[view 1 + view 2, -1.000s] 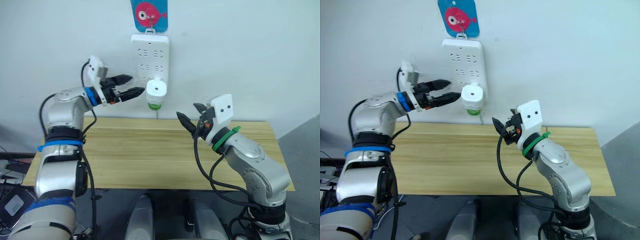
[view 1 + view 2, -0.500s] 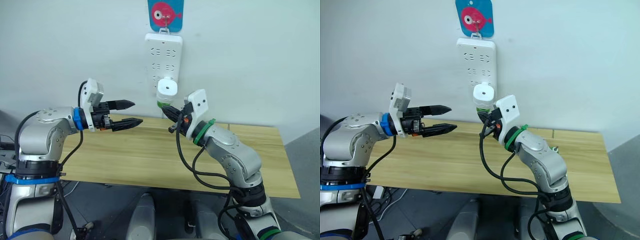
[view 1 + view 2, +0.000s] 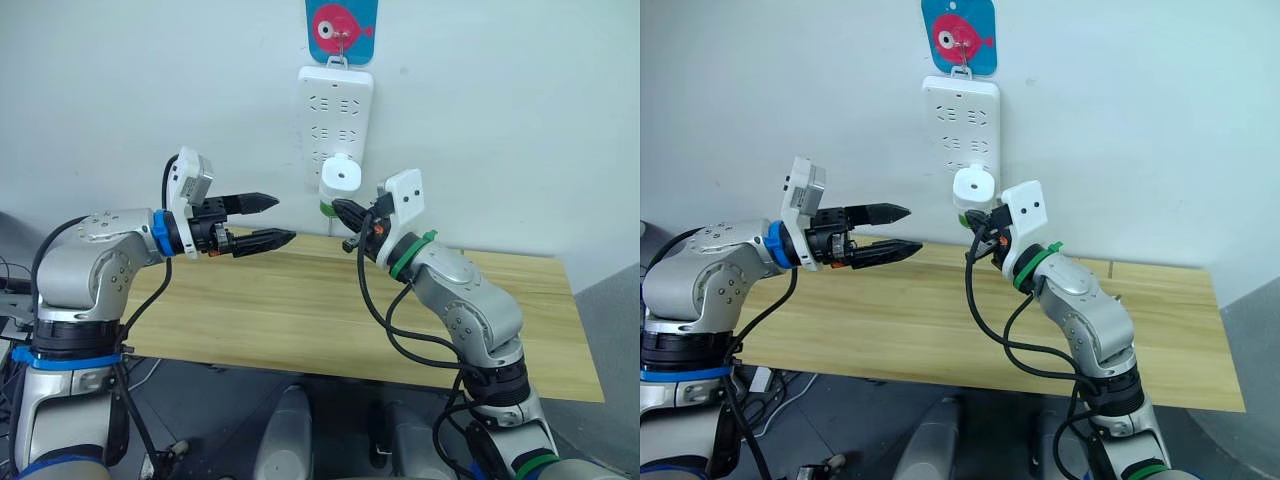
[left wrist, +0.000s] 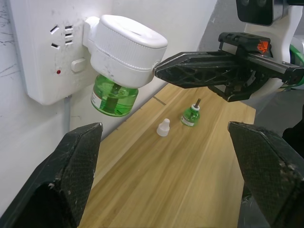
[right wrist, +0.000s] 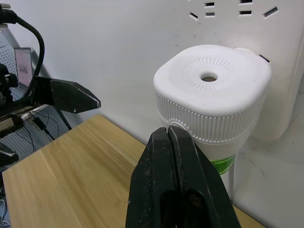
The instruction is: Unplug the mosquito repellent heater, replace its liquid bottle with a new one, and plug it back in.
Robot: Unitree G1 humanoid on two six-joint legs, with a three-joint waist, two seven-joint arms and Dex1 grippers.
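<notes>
The white mosquito repellent heater [image 3: 341, 176] is plugged into the wall power strip [image 3: 335, 110], with a translucent green bottle [image 4: 114, 95] seated under it. My right gripper [image 5: 169, 130] is shut and empty, its tips at the heater's ribbed lower edge. My left gripper [image 3: 283, 219] is open, level with the heater and a short way to its left. A capless green bottle [image 4: 191, 115] with a dark wick stands on the table beside a loose white pointed cap [image 4: 163, 127]. I cannot tell which bottle is the new one.
The power strip hangs from a hook on a blue card with a pink fish on the white wall, its cord dropping behind the wooden table [image 3: 290, 310]. The table reaches right up to the wall below the heater.
My right gripper has moved from over the table to the heater's front. My left gripper has drawn back from beside the heater, to the left. The camera has shifted too.
</notes>
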